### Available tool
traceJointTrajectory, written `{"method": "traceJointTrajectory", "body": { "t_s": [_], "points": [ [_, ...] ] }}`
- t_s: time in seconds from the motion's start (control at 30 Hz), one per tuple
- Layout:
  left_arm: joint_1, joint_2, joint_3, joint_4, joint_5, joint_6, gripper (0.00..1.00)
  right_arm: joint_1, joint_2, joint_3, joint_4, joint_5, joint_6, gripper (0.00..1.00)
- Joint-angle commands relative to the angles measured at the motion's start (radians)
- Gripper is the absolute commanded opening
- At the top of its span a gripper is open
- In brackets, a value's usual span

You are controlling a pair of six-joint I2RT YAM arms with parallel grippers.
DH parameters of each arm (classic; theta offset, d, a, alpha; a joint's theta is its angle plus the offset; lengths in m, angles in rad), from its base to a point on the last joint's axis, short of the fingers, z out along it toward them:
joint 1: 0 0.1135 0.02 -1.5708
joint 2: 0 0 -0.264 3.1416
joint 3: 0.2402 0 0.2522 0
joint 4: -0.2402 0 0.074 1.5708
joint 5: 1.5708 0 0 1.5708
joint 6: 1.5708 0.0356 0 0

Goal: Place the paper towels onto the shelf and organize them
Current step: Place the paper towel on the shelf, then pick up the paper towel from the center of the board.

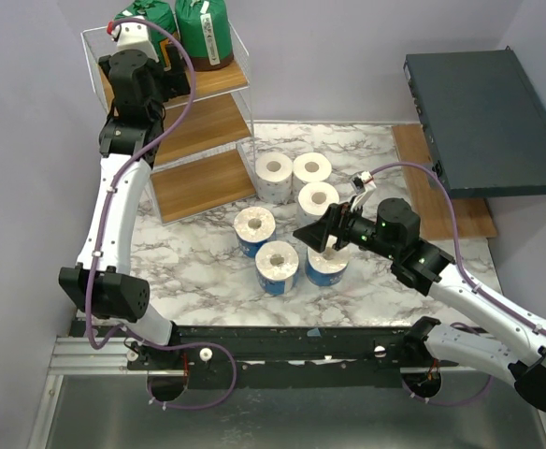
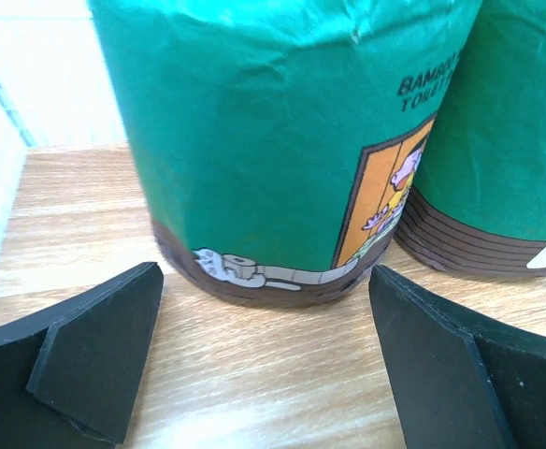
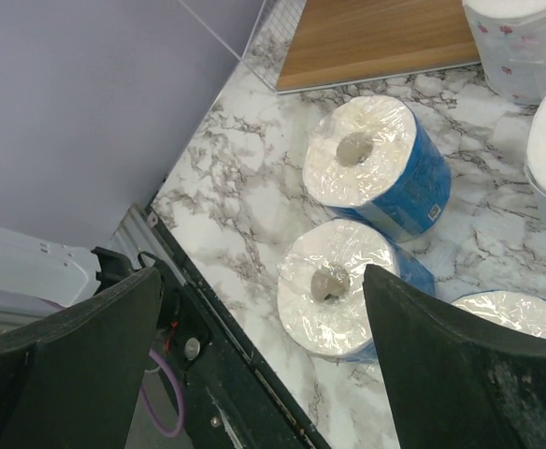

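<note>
Two green-wrapped paper towels (image 1: pixel 203 33) (image 2: pixel 273 140) stand upright on the top board of the shelf (image 1: pixel 208 126), the second one (image 2: pixel 497 140) close to the right of the first. My left gripper (image 2: pixel 264 365) (image 1: pixel 173 64) is open just in front of the nearer green roll, fingers apart from it and nothing between them. On the marble table stand three white rolls (image 1: pixel 296 178) and three blue-wrapped rolls (image 1: pixel 277 267) (image 3: pixel 334 290). My right gripper (image 1: pixel 315 234) (image 3: pixel 264 346) hangs open above the blue rolls, holding nothing.
A dark grey flat box (image 1: pixel 483 122) lies at the back right, over a wooden board (image 1: pixel 446 201). The shelf's two lower boards (image 3: pixel 376 37) carry nothing. A purple-grey wall closes the left side, and the black base rail (image 1: pixel 282 341) runs along the table's near edge.
</note>
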Motion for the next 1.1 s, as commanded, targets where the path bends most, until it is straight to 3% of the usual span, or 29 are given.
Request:
{"method": "traceJointTrajectory", "body": {
  "t_s": [0.0,0.3,0.5,0.63,1.07],
  "points": [
    [0.001,-0.099,0.061,-0.072,-0.056,-0.017,0.99,-0.002,0.000,-0.002,-0.022,0.017,-0.009,0.92],
    [-0.046,-0.266,0.019,-0.174,-0.012,-0.067,0.99,-0.001,-0.015,-0.011,-0.037,0.035,0.001,0.92],
    [-0.165,-0.348,0.010,-0.282,-0.091,-0.090,0.99,-0.001,-0.003,0.008,-0.130,0.203,0.022,0.96],
    [-0.314,-0.459,-0.140,-0.248,-0.195,-0.064,0.99,-0.001,-0.012,0.000,-0.153,0.290,0.031,0.99],
    [-0.602,-0.740,-0.604,-0.340,-0.311,-0.210,0.99,-0.001,-0.065,-0.068,-0.226,0.476,0.081,1.00]
  ]
}}
